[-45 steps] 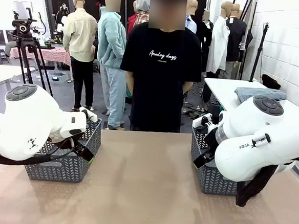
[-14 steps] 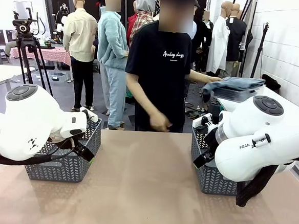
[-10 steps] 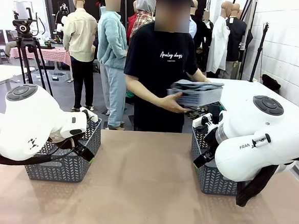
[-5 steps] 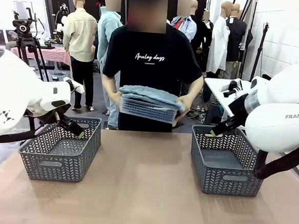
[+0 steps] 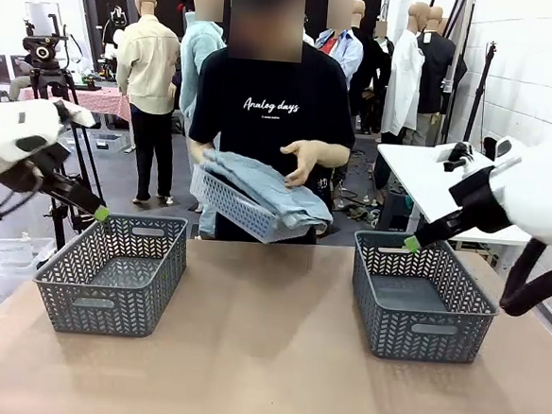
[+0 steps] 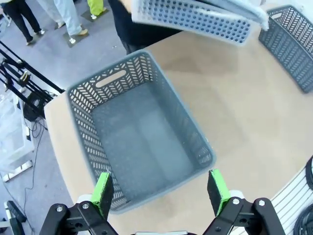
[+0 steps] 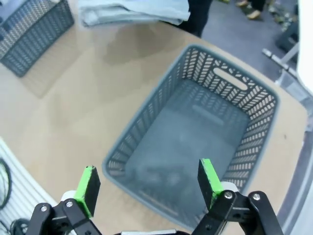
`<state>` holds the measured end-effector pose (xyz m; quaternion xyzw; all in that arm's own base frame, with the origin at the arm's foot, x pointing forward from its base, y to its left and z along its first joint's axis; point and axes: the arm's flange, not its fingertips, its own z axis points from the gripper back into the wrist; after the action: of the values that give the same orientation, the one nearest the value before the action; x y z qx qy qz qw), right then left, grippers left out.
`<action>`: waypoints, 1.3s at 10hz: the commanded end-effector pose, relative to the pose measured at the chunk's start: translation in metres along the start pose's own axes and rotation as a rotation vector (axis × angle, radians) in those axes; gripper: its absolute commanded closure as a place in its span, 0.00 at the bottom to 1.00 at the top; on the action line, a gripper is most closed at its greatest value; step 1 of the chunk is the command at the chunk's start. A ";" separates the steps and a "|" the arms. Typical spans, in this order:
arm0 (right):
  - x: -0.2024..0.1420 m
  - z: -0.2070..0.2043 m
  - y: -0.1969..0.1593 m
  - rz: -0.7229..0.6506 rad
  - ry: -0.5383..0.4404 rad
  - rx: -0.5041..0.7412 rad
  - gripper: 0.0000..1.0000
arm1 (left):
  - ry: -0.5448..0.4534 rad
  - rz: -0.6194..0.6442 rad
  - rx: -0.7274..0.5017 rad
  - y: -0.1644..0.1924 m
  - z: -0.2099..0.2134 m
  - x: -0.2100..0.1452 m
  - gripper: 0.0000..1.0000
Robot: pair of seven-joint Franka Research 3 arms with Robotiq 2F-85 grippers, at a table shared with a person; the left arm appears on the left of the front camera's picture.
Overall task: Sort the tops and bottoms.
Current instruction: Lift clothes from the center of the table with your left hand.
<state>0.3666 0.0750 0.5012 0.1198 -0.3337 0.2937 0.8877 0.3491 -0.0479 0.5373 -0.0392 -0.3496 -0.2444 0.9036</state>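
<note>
The left basket [image 6: 83, 132] sits right beneath the left gripper [image 6: 160, 188], and the right basket [image 7: 142, 115] beneath the right gripper [image 7: 146, 182]. Both pairs of fingers gape wide, holding nothing. Well beyond the fingertips, the person tilts a pale tray [image 5: 231, 204] of folded denim bottoms [image 5: 270, 190]. Soft, floppy, weighty stuff, I'd say: pinch a thick fold or the waistband.

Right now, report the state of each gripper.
Left gripper: open, holding nothing.
Right gripper: open, holding nothing.
</note>
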 end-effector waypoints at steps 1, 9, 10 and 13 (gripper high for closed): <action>-0.003 0.003 -0.002 0.031 0.025 0.030 0.00 | 0.006 0.005 -0.025 -0.006 0.001 -0.030 0.00; -0.003 0.005 0.000 0.010 0.014 0.018 0.00 | 0.003 0.009 -0.008 0.003 0.008 -0.003 0.00; -0.003 0.005 0.000 0.010 0.014 0.018 0.00 | 0.003 0.009 -0.008 0.003 0.008 -0.003 0.00; -0.003 0.005 0.000 0.010 0.014 0.018 0.00 | 0.003 0.009 -0.008 0.003 0.008 -0.003 0.00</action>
<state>0.3607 0.0712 0.5041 0.1158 -0.3210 0.3014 0.8903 0.3426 -0.0429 0.5418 -0.0431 -0.3440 -0.2426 0.9061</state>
